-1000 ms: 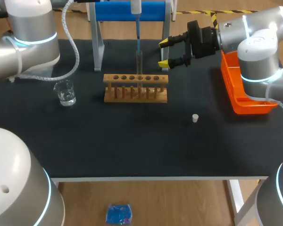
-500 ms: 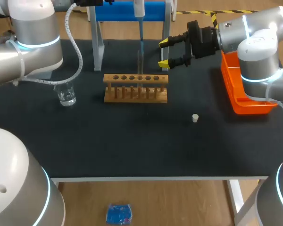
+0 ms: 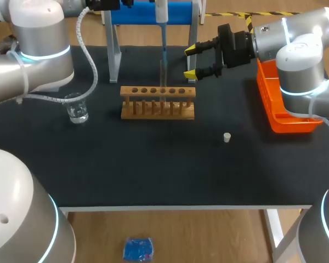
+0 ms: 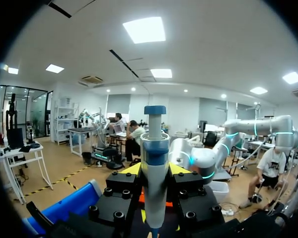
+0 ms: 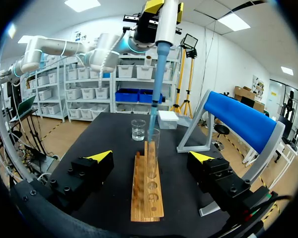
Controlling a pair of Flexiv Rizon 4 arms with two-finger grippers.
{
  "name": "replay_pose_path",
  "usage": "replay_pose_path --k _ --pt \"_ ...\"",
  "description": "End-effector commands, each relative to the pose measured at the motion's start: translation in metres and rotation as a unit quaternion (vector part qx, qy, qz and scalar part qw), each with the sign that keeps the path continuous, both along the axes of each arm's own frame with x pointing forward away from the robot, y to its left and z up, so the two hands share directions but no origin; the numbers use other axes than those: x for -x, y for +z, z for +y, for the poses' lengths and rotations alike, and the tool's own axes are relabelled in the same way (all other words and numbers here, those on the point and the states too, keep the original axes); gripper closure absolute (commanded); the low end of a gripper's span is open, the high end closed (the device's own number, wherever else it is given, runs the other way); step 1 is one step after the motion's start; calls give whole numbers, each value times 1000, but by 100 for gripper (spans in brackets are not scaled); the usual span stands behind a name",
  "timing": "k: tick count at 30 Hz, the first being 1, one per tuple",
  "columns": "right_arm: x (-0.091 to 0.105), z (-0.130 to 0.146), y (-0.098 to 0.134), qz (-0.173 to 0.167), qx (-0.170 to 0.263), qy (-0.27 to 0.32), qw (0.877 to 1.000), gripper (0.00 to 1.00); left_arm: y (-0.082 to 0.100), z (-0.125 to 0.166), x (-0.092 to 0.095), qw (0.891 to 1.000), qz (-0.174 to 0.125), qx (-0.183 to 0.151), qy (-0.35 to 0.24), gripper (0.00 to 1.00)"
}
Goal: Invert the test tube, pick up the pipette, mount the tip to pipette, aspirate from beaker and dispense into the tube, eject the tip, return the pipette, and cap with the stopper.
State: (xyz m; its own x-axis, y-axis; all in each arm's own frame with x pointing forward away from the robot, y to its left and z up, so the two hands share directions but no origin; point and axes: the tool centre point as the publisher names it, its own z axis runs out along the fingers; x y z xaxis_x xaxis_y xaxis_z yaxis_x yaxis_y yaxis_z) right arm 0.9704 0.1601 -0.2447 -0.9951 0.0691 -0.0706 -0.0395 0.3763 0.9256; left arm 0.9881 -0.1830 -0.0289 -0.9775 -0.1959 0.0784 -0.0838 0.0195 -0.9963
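Glass test tube faint beneath pipette.

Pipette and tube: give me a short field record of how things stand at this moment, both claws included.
left claw: shut on pipette, held upright
pipette tip: at the mouth of the tube
tube: upright in wooden rack
right claw: open, empty, behind the rack's right end
beaker: left of rack, clear liquid inside
stopper: on the table, right front of rack, untouched
orange tray: at the table's right edge
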Motion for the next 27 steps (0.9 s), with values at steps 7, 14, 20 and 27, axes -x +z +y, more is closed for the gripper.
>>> replay_pose_path --k 7,14,20,27 --pt "0 0 0 0 0 0 1000 0 -2 5 7 1000 1 -2 14 100" --pt "0 0 0 0 0 0 1000 0 -3 9 7 1000 2 -3 21 100" --pt "0 0 0 0 0 0 1000 0 -2 11 6 1000 2 -13 26 100" --pt "0 0 0 0 0 0 1000 0 -2 13 4 999 -3 -11 36 100"
